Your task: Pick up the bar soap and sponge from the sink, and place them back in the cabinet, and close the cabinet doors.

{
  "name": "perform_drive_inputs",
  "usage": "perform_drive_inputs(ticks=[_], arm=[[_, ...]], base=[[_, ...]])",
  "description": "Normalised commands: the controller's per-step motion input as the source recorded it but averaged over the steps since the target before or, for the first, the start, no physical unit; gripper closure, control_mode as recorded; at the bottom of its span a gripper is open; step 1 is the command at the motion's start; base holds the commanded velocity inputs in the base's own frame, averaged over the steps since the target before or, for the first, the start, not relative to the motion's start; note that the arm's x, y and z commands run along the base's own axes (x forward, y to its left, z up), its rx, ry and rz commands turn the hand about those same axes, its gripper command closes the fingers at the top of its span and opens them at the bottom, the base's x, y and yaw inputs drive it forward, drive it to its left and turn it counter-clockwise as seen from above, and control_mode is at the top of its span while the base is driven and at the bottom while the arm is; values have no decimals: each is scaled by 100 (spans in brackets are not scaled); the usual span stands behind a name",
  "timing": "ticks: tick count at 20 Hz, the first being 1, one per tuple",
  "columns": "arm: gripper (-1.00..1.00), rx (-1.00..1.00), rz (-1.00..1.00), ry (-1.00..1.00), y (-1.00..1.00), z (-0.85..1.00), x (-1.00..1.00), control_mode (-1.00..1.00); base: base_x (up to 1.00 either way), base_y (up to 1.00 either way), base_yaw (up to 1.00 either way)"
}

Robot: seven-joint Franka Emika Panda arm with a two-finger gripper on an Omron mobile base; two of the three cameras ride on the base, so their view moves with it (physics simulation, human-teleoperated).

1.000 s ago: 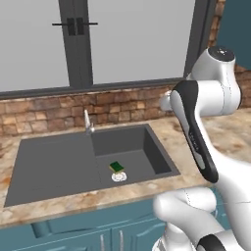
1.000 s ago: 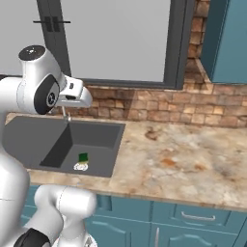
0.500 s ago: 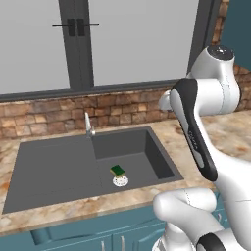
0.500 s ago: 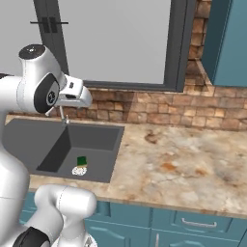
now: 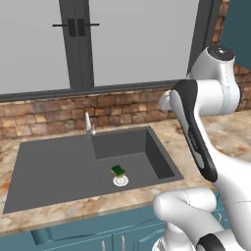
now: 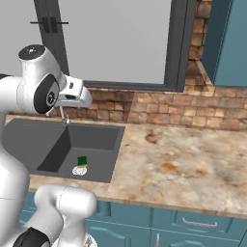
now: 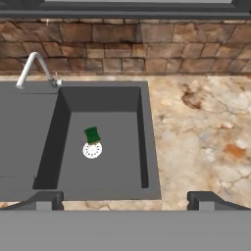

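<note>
Green sponge (image 7: 91, 134) lies in the sink (image 7: 29, 147), well beyond the wide-open claw (image 7: 125, 200).

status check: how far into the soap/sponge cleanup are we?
Nothing looks done yet. The sponge lies in the sink basin beside the drain. The end effector is open and empty, high above the sink. I can't spot the bar soap. Left: both picks, stowing them, closing the doors.

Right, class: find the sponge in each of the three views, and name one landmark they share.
Left base view: sponge in the basin, just above the white drain.
Right base view: sponge lower left, above the drain.
Hand view: sponge left of centre, touching the drain.
Shared landmark: the drain.
</note>
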Motion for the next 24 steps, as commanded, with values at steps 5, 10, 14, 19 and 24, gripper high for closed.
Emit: perform_drive_inputs(ticks=[5, 10, 14, 19, 24], arm=[[-100, 0, 0, 0, 0, 0, 0, 100], [-100, 0, 0, 0, 0, 0, 0, -100], [-100, 0, 0, 0, 0, 0, 1, -100], [-100, 0, 0, 2, 20, -6, 27, -100], [-100, 0, 0, 10, 29, -19, 13, -100]], base=[[0, 8, 0], [0, 0, 0], [0, 0, 0], [0, 0, 0], [0, 0, 0]])
